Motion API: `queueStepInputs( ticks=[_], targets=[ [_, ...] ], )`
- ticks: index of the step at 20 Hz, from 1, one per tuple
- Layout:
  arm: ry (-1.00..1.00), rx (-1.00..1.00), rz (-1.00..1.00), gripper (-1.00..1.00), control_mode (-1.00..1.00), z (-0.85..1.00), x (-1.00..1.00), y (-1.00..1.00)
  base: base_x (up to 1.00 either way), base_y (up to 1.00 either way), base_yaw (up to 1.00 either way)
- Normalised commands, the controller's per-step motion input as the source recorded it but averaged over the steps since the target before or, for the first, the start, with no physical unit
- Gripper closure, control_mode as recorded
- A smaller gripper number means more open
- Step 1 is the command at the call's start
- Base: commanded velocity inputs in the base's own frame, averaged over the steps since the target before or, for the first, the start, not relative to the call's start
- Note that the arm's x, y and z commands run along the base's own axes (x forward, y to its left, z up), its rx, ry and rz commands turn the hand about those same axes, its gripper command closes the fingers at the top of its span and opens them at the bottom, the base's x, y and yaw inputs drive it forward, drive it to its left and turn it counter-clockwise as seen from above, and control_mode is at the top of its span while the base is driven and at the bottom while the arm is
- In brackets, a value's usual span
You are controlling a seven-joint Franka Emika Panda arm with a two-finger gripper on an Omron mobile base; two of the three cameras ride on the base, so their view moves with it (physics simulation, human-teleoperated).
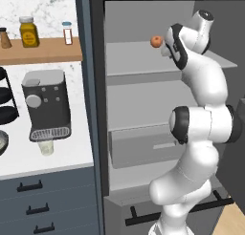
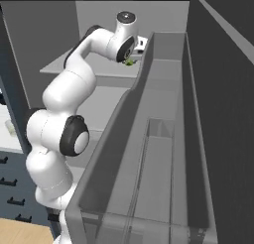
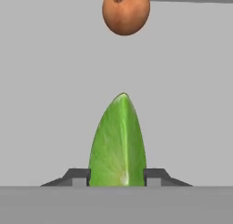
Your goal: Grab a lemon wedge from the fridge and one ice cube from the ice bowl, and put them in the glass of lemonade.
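Observation:
The lemon wedge (image 3: pixel 118 141), yellow-green and pointed, stands between my gripper's (image 3: pixel 117 178) two dark fingertips (image 3: pixel 80 177), which press against its sides on the pale grey upper shelf (image 1: pixel 134 62) of the open fridge (image 1: pixel 95 110). In the right base view the wedge (image 2: pixel 130 62) shows as a green speck under the hand (image 2: pixel 131 57). The glass of lemonade (image 1: pixel 46 147) stands on the white counter in front of the coffee machine. The ice bowl (image 1: pixel 2 142) is cut off by the left edge.
A small round orange fruit (image 3: pixel 126 11) lies on the same shelf beyond the wedge (image 1: pixel 156 41). The open fridge door (image 2: pixel 163 139) with its bins stands close on the right. A coffee machine (image 1: pixel 45 105) and a black tiered rack (image 1: pixel 5 100) stand on the counter.

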Motion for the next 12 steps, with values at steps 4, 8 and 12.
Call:
queueStepInputs(
  ticks=[4,8,12],
  targets=[
    [-0.02,0.00,0.01,1.00,-1.00,-0.01,-1.00,0.28,0.00,0.00,0.00],
    [0.02,-0.04,0.02,1.00,-1.00,0.00,-1.00,0.43,0.00,0.00,0.00],
    [0.11,-0.06,0.00,1.00,-1.00,-0.09,-1.00,0.43,0.00,0.00,0.00]
  ],
)
